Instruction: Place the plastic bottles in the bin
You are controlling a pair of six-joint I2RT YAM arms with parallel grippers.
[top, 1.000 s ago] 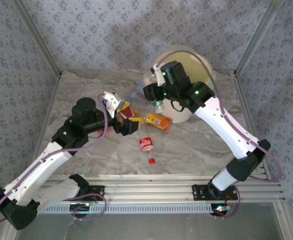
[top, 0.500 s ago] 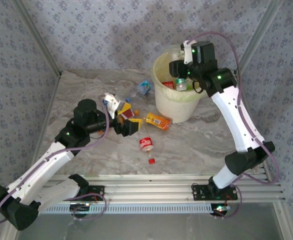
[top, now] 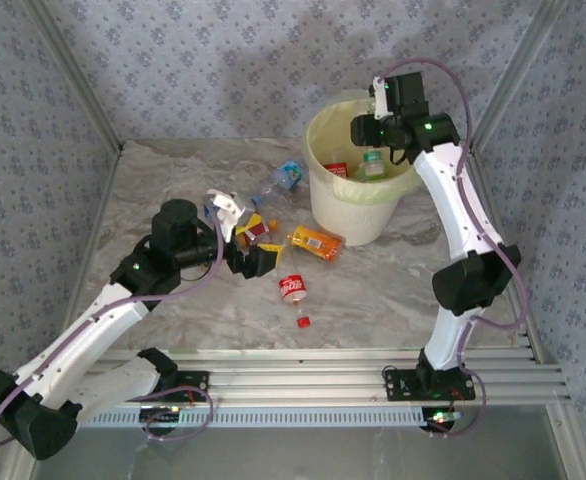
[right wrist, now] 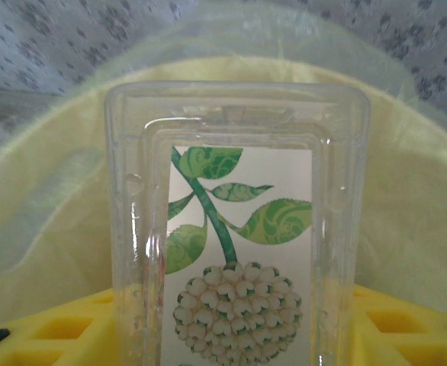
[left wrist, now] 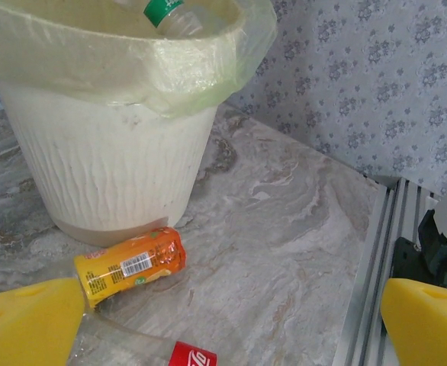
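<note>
The right gripper (top: 370, 138) is hanging over the mouth of the bin (top: 345, 215), its yellow fingers (right wrist: 56, 328) clamping a clear green-label bottle (right wrist: 239, 252) that is dipping just inside the rim. The pale bag (left wrist: 170, 69) is folding over that rim.

The left gripper (top: 256, 243) is hovering over the table (top: 393, 280), left of the bin and a little nearer the arm bases. Its 2 yellow pads (left wrist: 25, 320) are standing wide apart, gripping nothing.

Several loose pieces are lying outside the bin, among them:
- The orange bottle (top: 316, 242) is lying on its side just beside the bin's base, on the near-left.
- The red bottle (top: 292, 288) is lying nearer the bases than the orange one, apart from the bin. Its red cap (top: 303, 322) is on its neck, nearer the bases again.
- The blue bottle (top: 288, 175) is lying just left of the bin, toward the back wall.
</note>
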